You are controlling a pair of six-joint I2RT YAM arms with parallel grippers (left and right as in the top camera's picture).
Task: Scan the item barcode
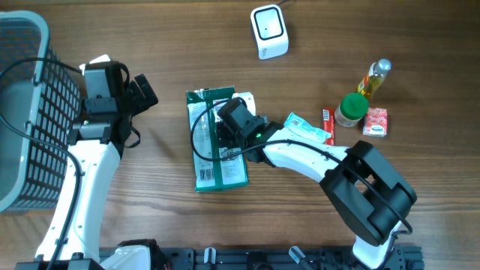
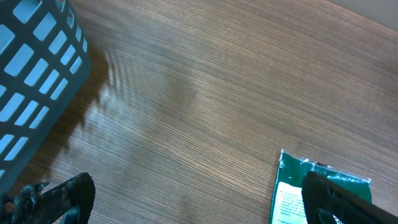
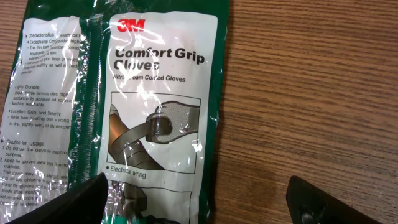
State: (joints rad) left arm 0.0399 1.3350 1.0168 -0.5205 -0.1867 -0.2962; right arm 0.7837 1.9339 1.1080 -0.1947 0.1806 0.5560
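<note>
Glove packet [image 3: 155, 106] flat beneath spread right jaws, ungripped.

A wooden table [image 1: 390, 45] fills every view, mid-brown with fine straight grain; a grey mesh basket [image 1: 30, 112] stands at its left edge, casting a soft shadow on the wood beside it; a black rail [image 1: 247, 259] lines the near edge; the light is even.

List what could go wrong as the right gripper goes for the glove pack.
1. The glove pack lies flat in glossy film; the open right gripper straddles its edge, so a finger may slide off or pinch only film.
2. The scanner sits far across the table; a limp pack could sag and hide its barcode.
</note>
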